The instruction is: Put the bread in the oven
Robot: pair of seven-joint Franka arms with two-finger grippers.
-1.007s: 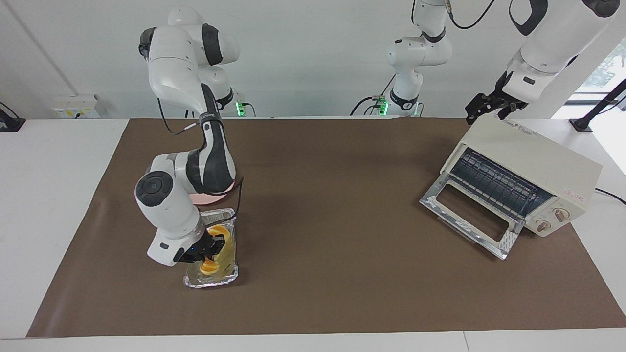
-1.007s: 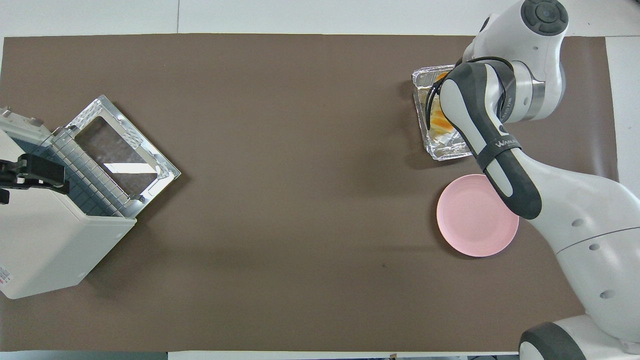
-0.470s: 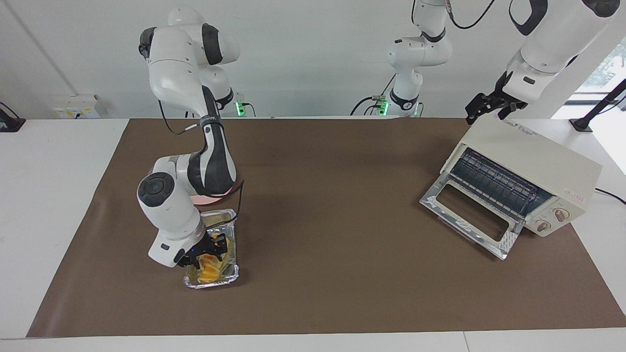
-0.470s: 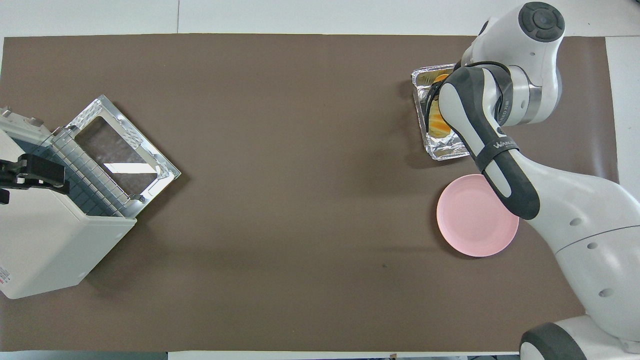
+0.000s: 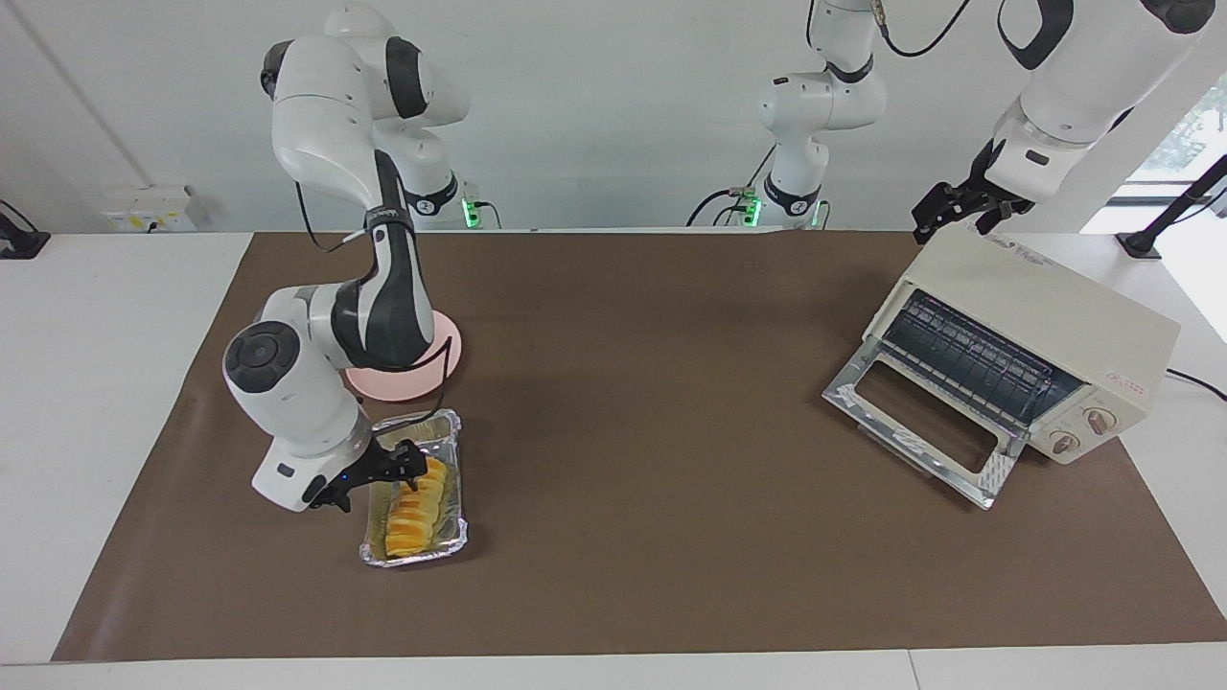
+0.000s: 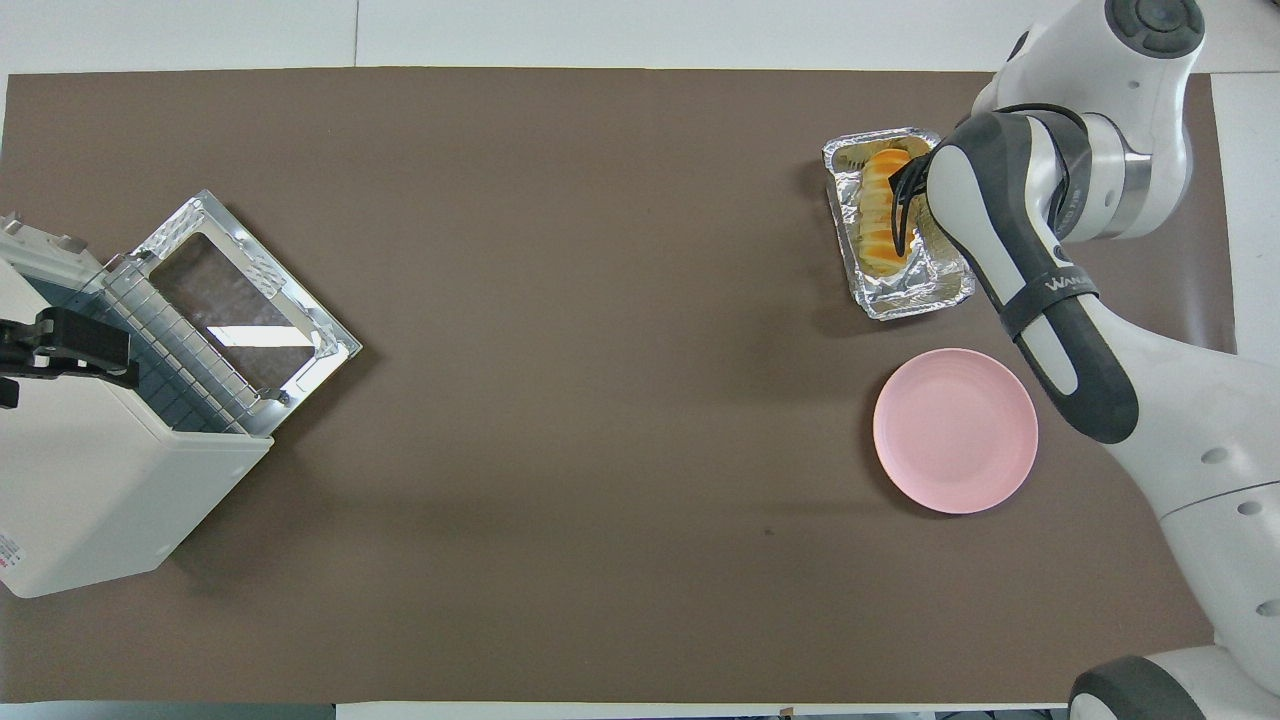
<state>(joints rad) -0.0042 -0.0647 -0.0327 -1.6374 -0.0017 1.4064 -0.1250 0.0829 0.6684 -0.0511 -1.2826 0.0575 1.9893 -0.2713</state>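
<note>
Brown mat (image 5: 671,537) (white table (image 5: 96,383)), oven (image 5: 1016,355) open

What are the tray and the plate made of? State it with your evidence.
The tray: thin aluminium foil, by the look; shiny silver, with crinkled walls and rolled rim. The plate: probably plastic or melamine; uniform matte pink, smooth, without glare. Ceramic cannot be ruled out.

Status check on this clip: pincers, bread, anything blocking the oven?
Right pincer low beside bread, which lies in foil tray. Left pincer waits over oven. Door down, nothing blocking.
</note>
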